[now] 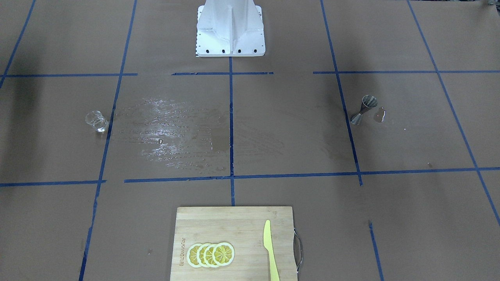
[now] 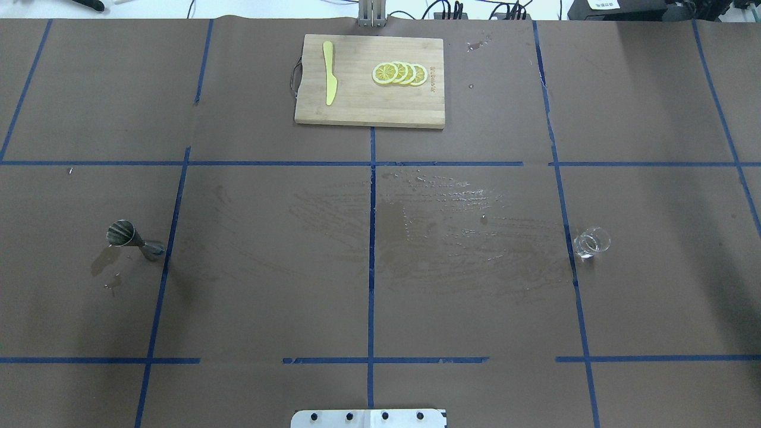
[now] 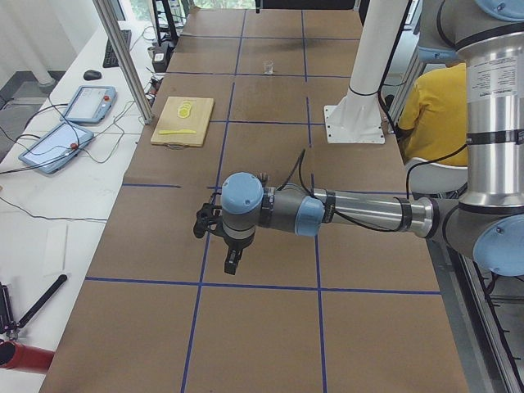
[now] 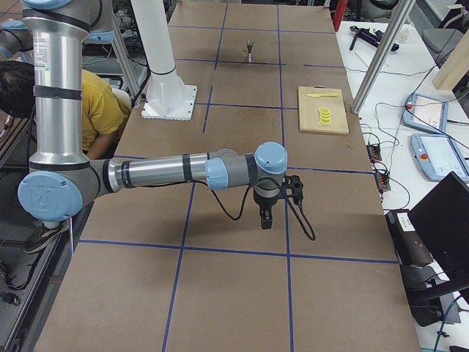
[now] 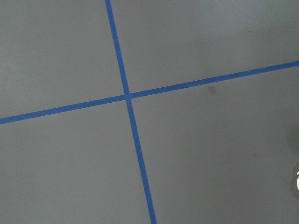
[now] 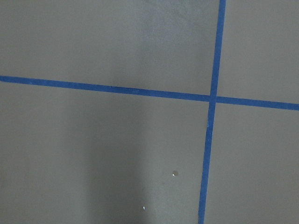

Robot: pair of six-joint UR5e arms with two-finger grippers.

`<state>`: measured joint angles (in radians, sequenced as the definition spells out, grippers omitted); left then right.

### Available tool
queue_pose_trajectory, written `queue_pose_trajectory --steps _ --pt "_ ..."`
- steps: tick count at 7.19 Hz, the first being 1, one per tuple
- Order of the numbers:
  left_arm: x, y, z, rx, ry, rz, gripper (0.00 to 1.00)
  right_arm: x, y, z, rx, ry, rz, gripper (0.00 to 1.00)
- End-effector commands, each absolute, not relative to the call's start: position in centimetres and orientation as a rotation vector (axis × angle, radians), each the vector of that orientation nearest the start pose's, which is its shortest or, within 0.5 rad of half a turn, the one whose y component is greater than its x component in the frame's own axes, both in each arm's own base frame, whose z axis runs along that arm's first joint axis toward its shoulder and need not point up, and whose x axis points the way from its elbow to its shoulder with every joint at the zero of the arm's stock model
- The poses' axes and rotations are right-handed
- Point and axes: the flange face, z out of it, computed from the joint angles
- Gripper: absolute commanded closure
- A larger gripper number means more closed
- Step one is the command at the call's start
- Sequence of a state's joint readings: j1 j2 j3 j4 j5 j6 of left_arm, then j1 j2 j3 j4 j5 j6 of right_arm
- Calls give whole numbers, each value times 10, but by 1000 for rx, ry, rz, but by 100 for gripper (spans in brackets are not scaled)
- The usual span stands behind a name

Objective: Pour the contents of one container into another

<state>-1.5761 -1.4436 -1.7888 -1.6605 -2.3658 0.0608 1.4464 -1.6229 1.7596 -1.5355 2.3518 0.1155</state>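
Note:
The clear glass cup (image 1: pixel 96 121) stands upright on the brown table on my right side; it also shows in the overhead view (image 2: pixel 591 242) and far off in the exterior left view (image 3: pixel 268 67). The steel jigger (image 1: pixel 364 110) stands upright on my left side (image 2: pixel 132 239), far off in the exterior right view (image 4: pixel 250 50). My left gripper (image 3: pixel 232 264) hangs above the table's left end, well away from the jigger. My right gripper (image 4: pixel 265 218) hangs above the right end, well away from the cup. Both show only in side views, so I cannot tell open or shut. The wrist views show only tape lines.
A wooden cutting board (image 2: pixel 368 101) with lemon slices (image 2: pixel 399 73) and a yellow knife (image 2: pixel 329 80) lies at the far middle edge. A wet smear (image 2: pixel 452 220) covers the table's centre, with a small puddle (image 1: pixel 379 115) beside the jigger. A person in a yellow shirt (image 3: pixel 432 106) sits behind the robot.

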Motion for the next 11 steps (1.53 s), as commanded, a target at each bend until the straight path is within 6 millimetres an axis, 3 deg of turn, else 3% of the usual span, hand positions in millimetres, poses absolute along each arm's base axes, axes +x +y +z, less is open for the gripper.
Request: queue_pose_trajectory --steps 1,2,4,5,7,8,11 --pt "-71 -449 607 185 699 107 0 2 -481 583 74 -798 -79 0" --pt "-72 -445 612 175 699 102 0 4 -475 572 93 -800 -85 0" --pt "-73 -444 605 178 705 99 0 4 -475 571 96 -795 -87 0" --pt "-73 -443 613 164 703 93 0 4 -475 570 97 -799 -87 0" --pt "-72 -444 607 94 712 71 0 4 -475 571 95 -798 -86 0" --pt "-73 -441 594 58 715 62 0 4 -475 571 95 -798 -86 0" --pt "-67 -437 596 27 725 67 0 4 -474 572 90 -803 -85 0"
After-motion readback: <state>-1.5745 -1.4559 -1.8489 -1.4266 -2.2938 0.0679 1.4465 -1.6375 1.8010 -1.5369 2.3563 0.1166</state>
